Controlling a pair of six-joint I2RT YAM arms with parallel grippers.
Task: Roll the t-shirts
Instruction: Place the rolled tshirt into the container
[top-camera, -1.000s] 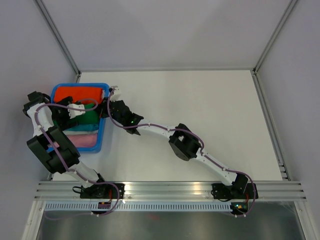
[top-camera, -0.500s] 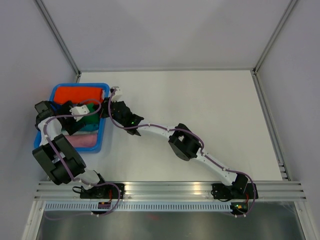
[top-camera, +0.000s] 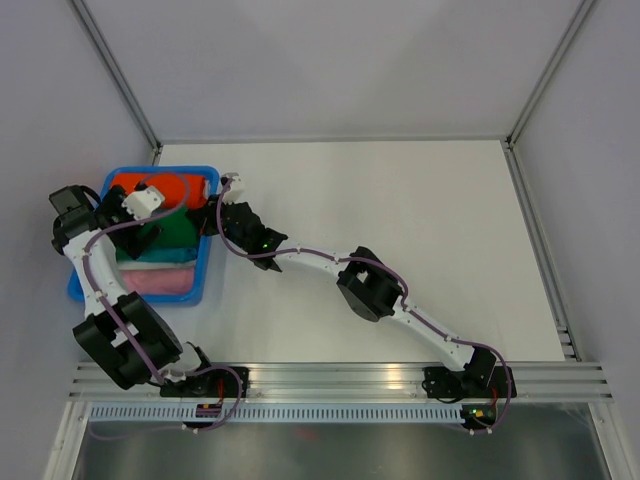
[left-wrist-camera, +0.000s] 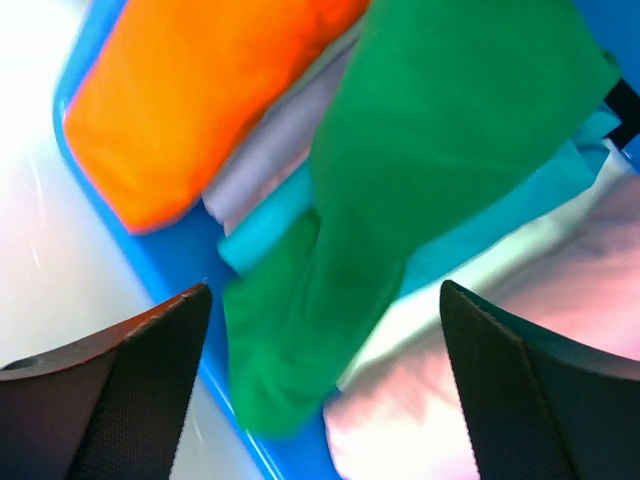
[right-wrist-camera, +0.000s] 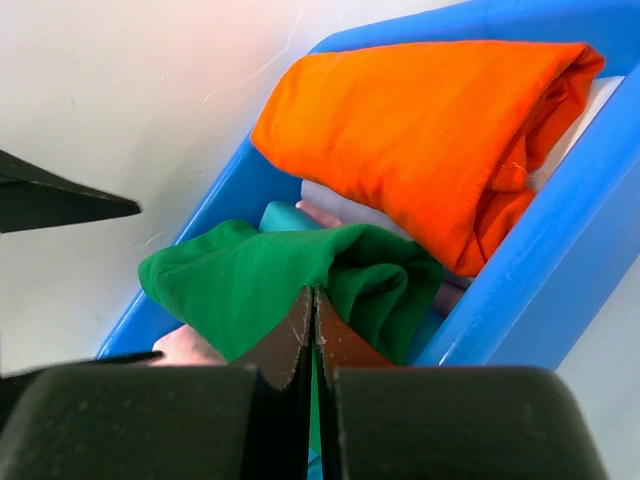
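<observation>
White tabletop (top-camera: 400, 220) in front of us, grey walls round it, and right at the near edge one aluminium rail (top-camera: 340, 375) carrying two arm bases. From there the right arm (top-camera: 370, 290) stretches long and low across the table to the left, while the left arm (top-camera: 95, 280) climbs up the left side and bends back over one blue plastic bin (top-camera: 204, 262) in the left part of the table. Into the bin now, nearest layer first: one pale pink cloth (top-camera: 165, 283), then one teal cloth (left-wrist-camera: 520, 200), and on top of those lies the one emerald-green t-shirt (right-wrist-camera: 260, 280), crumpled and loose in the middle of the bin. Beside it there's one pale lilac cloth (left-wrist-camera: 270, 150), and at the far end one orange-red folded cloth bundle (right-wrist-camera: 420, 130). The right gripper (right-wrist-camera: 315, 300) is over the bin's right wall with its two fingers pressed fully together, tips right at the green cloth; whether any fabric is caught between them I cannot tell. The left gripper (left-wrist-camera: 322, 300) hangs above the green shirt with its two fingers spread as wide as they go, holding nothing.
</observation>
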